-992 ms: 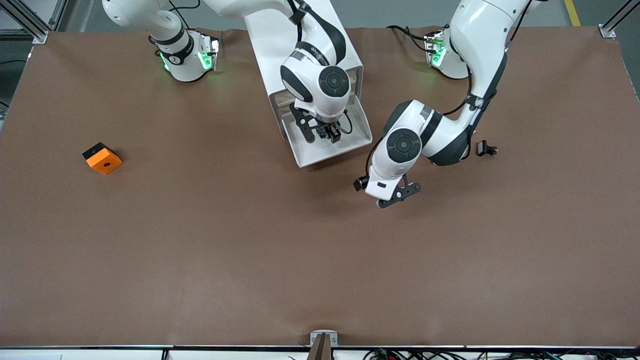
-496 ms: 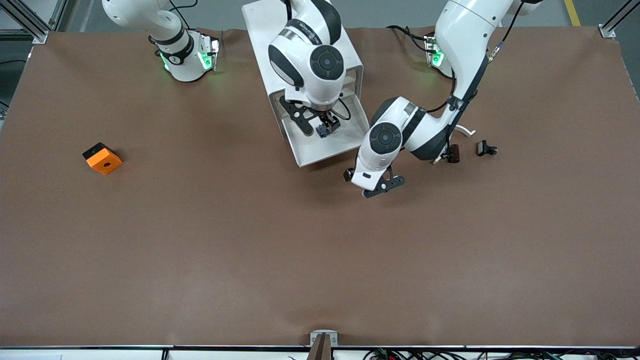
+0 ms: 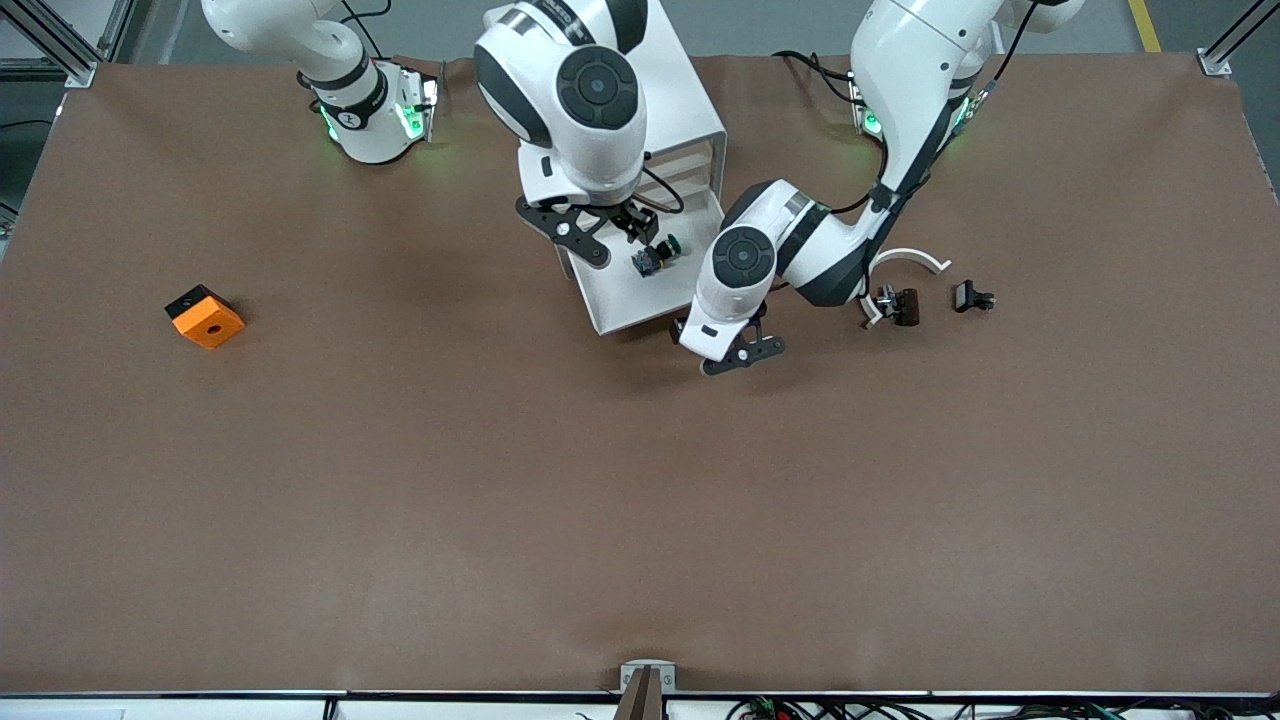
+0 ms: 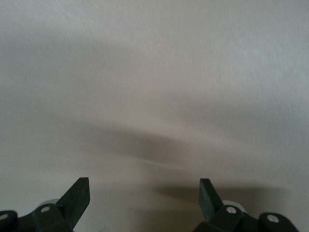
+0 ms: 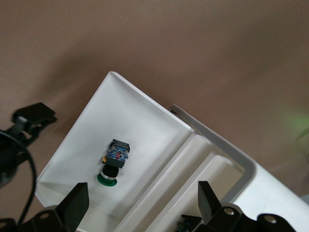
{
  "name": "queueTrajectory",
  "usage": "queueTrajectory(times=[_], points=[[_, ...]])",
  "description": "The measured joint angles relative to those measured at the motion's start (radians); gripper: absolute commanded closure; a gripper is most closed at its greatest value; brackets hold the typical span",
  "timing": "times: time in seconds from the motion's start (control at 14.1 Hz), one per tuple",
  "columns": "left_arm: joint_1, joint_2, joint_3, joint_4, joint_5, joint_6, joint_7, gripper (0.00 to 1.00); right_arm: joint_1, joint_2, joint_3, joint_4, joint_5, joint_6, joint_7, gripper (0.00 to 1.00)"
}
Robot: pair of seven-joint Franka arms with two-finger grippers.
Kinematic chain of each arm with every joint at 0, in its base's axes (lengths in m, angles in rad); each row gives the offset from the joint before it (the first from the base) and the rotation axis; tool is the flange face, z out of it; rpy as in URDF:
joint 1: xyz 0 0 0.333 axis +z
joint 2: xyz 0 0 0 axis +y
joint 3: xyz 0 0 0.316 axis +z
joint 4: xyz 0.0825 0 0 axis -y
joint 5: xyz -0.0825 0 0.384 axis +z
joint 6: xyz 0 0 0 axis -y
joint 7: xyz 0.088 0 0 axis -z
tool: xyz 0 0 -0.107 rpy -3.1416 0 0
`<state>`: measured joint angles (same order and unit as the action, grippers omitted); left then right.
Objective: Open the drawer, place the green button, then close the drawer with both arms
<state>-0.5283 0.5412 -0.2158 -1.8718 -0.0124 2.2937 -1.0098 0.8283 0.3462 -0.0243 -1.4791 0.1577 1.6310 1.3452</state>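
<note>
The right gripper (image 3: 622,222) has lifted away from the drawer (image 3: 610,295) since a second ago, when it was low inside the tray with the button between its fingers; now the button (image 3: 655,254) lies alone on the drawer floor, on its side, green cap toward the side wall on the left arm's side. The right gripper hangs over the drawer's inner end, close to the cabinet (image 3: 690,110), its fingers spread wide with nothing between them. In the right wrist view the button (image 5: 114,162) sits apart from both fingertips (image 5: 77,203), clear of the drawer (image 5: 140,121) walls.

The left gripper (image 3: 728,352) has moved toward the drawer over the same second and now hovers low over the table (image 3: 640,500) just beside the drawer's front corner at the left arm's end. Its fingers (image 4: 79,193) are wide apart and hold nothing, with only bare table surface beneath them. The left arm's wrist is bent downward, its forearm reaching from its base past the cabinet.

The drawer is pulled out of the cabinet. The orange cube (image 3: 204,316) lies well apart from the drawer toward the right arm's end. The black clips (image 3: 935,295) with a white curved band rest near the left arm's elbow.
</note>
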Motion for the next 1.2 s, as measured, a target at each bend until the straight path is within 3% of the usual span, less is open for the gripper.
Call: queueTrajectory(times=[0.35,0.64,0.92,1.2], points=[[-0.002,0.000,-0.063,-0.035,0.000,0.000,0.000,0.00,-0.110,-0.100,-0.002,0.027,0.000,-0.098,-0.245,0.00],[-0.002,0.000,-0.116,-0.059,0.000,-0.006,-0.003,0.00,-0.249,-0.190,-0.004,0.019,-0.003,-0.201,-0.550,0.00],[-0.003,0.000,-0.180,-0.068,0.000,-0.047,-0.035,0.00,-0.378,-0.275,-0.006,-0.071,-0.068,-0.207,-0.812,0.00],[-0.004,0.000,-0.241,-0.075,0.000,-0.059,-0.104,0.00,-0.471,-0.401,-0.006,-0.218,-0.124,-0.120,-0.995,0.00]])
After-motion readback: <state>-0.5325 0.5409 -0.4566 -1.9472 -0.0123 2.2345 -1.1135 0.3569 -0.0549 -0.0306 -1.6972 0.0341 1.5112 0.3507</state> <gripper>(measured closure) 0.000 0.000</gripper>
